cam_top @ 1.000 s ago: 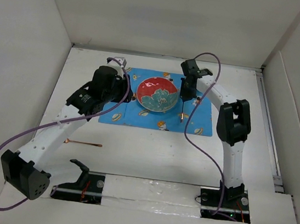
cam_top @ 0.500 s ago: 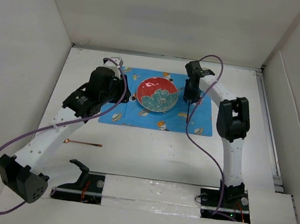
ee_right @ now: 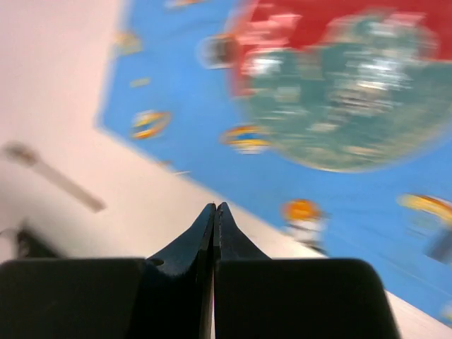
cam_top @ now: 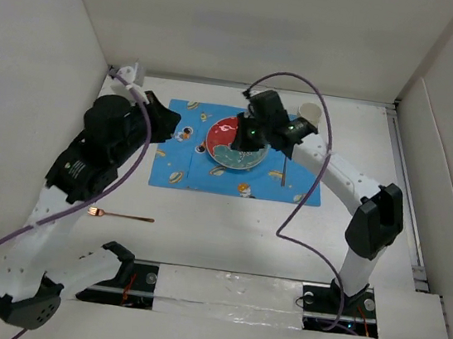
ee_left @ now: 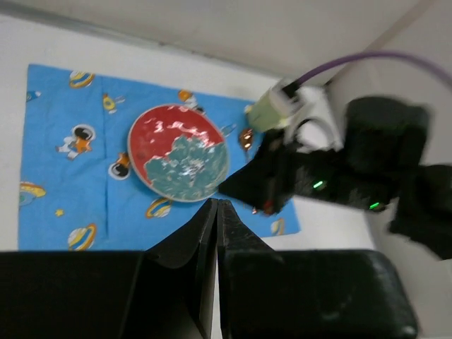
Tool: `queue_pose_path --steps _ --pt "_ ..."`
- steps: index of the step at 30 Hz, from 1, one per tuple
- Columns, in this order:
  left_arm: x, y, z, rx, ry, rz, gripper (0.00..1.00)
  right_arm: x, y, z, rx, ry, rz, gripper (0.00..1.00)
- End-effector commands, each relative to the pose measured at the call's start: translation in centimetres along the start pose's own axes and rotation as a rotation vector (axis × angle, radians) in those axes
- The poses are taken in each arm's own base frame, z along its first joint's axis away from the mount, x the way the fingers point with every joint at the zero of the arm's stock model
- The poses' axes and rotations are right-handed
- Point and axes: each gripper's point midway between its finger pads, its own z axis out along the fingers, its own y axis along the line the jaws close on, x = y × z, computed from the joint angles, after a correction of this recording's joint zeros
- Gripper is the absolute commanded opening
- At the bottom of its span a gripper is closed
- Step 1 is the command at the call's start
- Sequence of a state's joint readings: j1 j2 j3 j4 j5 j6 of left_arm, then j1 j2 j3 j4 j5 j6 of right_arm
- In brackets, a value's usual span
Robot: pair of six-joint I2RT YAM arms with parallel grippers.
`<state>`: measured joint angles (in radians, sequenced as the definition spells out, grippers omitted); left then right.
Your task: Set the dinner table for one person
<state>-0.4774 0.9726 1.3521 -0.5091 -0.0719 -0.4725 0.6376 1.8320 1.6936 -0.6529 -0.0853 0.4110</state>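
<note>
Both arms have swung since half a second ago: the left arm has drawn back toward 9 o'clock, off the mat, and the right arm has crossed from the plate's 3 o'clock side to hang over the plate itself.

The dinner table carries the blue space-print mat at its 12 o'clock end. The red-and-teal plate sits on the mat's middle, partly under the right gripper, whose fingers are pressed together on nothing. The left gripper is likewise closed and empty, and looks across the mat from 9 o'clock. A copper fork lies on bare table at 7 o'clock of the plate, well apart from the mat. A thin utensil, too small to name, lies on the mat at the plate's 3 o'clock.

The fork looks like the piece to fetch. It lies flat and thin, so the fingers should open first, come straight down across the handle's middle, pinch low against the table, then lay it on the mat at the plate's 9 o'clock, parallel to the other utensil.
</note>
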Motion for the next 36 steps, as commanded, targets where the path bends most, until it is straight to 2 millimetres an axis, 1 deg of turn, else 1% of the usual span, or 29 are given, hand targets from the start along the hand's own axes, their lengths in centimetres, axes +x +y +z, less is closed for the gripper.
queue_pose_path --steps 1,2,3,4,5,6,7,8,9,10,11,12,13,14,16,17,18,19,20,21,23,26,29,30,31,32,33,35,36 --pt "-5.1 -2.5 -5.8 0.116 -0.187 -0.162 0.0 4.0 9.2 3.0 -0.269 0.041 -0.075 0.0" --pt "-5.6 -2.3 -7.3 0.111 -0.215 -0.193 0.0 5.9 14.1 3.6 -0.342 0.068 -0.15 0.02" --pt "-5.7 -2.3 -7.5 0.114 -0.219 -0.194 0.02 6.0 14.1 3.6 -0.342 0.069 -0.151 0.04" --pt "-6.2 -2.2 -8.9 0.117 -0.247 -0.219 0.07 7.8 15.1 5.5 -0.352 0.112 -0.178 0.08" --pt "-6.3 -1.5 -9.6 0.086 -0.254 -0.231 0.12 8.4 18.5 5.2 -0.407 0.098 -0.237 0.14" --pt "-6.8 -1.4 -10.6 0.086 -0.273 -0.241 0.22 8.9 20.0 5.6 -0.431 0.09 -0.261 0.27" --pt "-7.2 -1.2 -11.9 0.087 -0.298 -0.256 0.26 10.4 20.8 7.2 -0.436 0.113 -0.287 0.33" --pt "-7.1 -0.6 -12.4 0.059 -0.301 -0.261 0.3 11.0 21.8 7.6 -0.447 0.105 -0.316 0.4" --pt "-7.8 -0.7 -13.5 0.065 -0.321 -0.267 0.35 11.5 24.1 7.4 -0.482 0.092 -0.351 0.52" --pt "-8.0 -0.6 -14.3 0.066 -0.335 -0.271 0.38 12.2 24.9 7.9 -0.49 0.093 -0.391 0.56" --pt "-8.1 -0.2 -14.9 0.05 -0.341 -0.273 0.4 14.0 24.9 9.7 -0.471 0.123 -0.417 0.58" --pt "-8.8 -0.3 -15.9 0.055 -0.363 -0.276 0.43 14.6 26.8 9.3 -0.493 0.112 -0.455 0.61" --pt "-9.0 -0.2 -16.3 0.048 -0.368 -0.274 0.44 15.4 27.3 9.7 -0.495 0.112 -0.497 0.62" --pt "-9.1 0.1 -16.5 0.031 -0.368 -0.265 0.45 17.0 27.2 11.3 -0.47 0.128 -0.526 0.62" --pt "-9.8 -0.2 -17.2 0.036 -0.379 -0.251 0.46 18.3 29.0 11.4 -0.485 0.098 -0.59 0.66" --pt "-9.7 0.0 -17.1 0.022 -0.366 -0.243 0.46 18.7 29.2 11.8 -0.466 0.085 -0.612 0.67" --pt "-10.2 -0.4 -17.1 0.025 -0.37 -0.238 0.47 20.1 28.8 13.1 -0.442 0.104 -0.634 0.67" --pt "-9.8 -0.2 -16.9 0.012 -0.351 -0.229 0.47 19.8 29.4 13.1 -0.445 0.08 -0.66 0.68" --pt "-9.7 -0.3 -16.7 0.014 -0.342 -0.223 0.47 20.6 29.7 13.4 -0.445 0.083 -0.684 0.68" --pt "-9.6 -0.3 -16.5 0.014 -0.335 -0.215 0.47 21.2 29.2 14.2 -0.432 0.096 -0.699 0.69" --pt "-9.5 -0.5 -16.3 0.021 -0.331 -0.205 0.47 22.0 29.4 14.7 -0.419 0.083 -0.746 0.7" --pt "-9.5 -0.4 -16.1 0.018 -0.332 -0.186 0.47 23.8 28.8 16.0 -0.413 0.104 -0.797 0.71" --pt "-9.7 -0.2 -16.3 0.006 -0.341 -0.165 0.46 24.9 27.7 17.4 -0.386 0.113 -0.801 0.7" --pt "-9.7 -0.1 -16.3 0.002 -0.341 -0.161 0.46 25.9 27.5 17.8 -0.383 0.119 -0.809 0.67" --pt "-9.7 0.0 -16.3 -0.004 -0.343 -0.155 0.46 25.4 26.8 18.4 -0.333 0.094 -0.815 0.66" --pt "-9.7 0.2 -16.3 -0.011 -0.344 -0.143 0.46 25.8 25.9 19.3 -0.297 0.093 -0.827 0.62" --pt "-9.6 0.3 -16.2 -0.016 -0.341 -0.136 0.46 26.3 25.8 19.5 -0.286 0.093 -0.836 0.48" --pt "-9.7 0.4 -16.2 -0.021 -0.343 -0.119 0.46 26.1 25.0 20.3 -0.232 0.073 -0.827 0.36" --pt "-9.6 0.4 -16.1 -0.025 -0.341 -0.112 0.46 26.0 24.8 20.5 -0.218 0.064 -0.822 0.21"
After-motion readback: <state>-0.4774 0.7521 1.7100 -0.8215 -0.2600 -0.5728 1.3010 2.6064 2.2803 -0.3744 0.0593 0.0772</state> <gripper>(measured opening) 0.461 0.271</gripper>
